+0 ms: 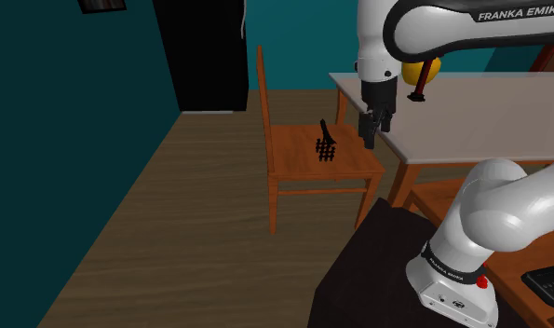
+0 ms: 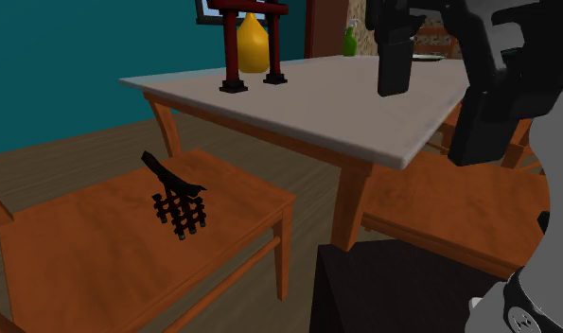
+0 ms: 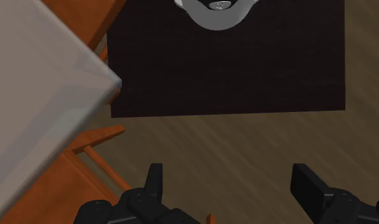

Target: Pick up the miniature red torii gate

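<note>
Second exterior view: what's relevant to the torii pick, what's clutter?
Job: red torii gate on the table; gripper, open.
Lying about: black utensil on the chair seat; yellow rounded object behind the gate; green bottle.

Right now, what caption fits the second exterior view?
Black gripper hangs by the grey table, apart from the red torii gate; a black tool lies on the wooden chair.

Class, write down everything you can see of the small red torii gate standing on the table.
The torii gate has two red posts joined by a red crossbeam, with a black foot under each post. It stands upright on the pale table, toward its end at the second exterior view's left, feet on the tabletop. A yellow rounded object sits just behind it. The open gripper hangs apart from it.
</note>
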